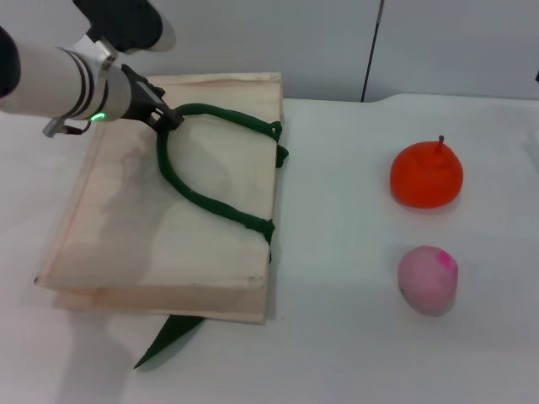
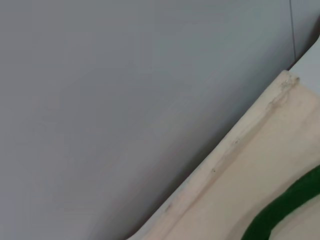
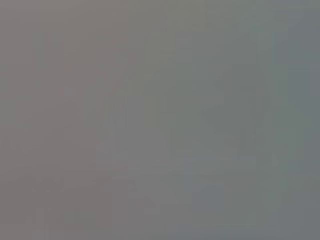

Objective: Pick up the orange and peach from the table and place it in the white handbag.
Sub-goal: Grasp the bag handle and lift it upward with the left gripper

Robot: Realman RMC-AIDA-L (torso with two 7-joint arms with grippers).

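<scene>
Flat on the white worktop lies the large cream cloth handbag, its thick dark green rope handle looping across the top face, with a second green strap poking out from beneath the near edge. At the bag's far left corner, the left gripper is part open at the top of that handle loop. Well to the right of the bag sits the bright orange-red round fruit with a dark stem, and just nearer than it, the pale pink peach with a magenta patch. No right gripper is visible. Lifting the handle gently should open the bag's mouth; a straight, slow pull would likely avoid dragging the whole bag.
</scene>
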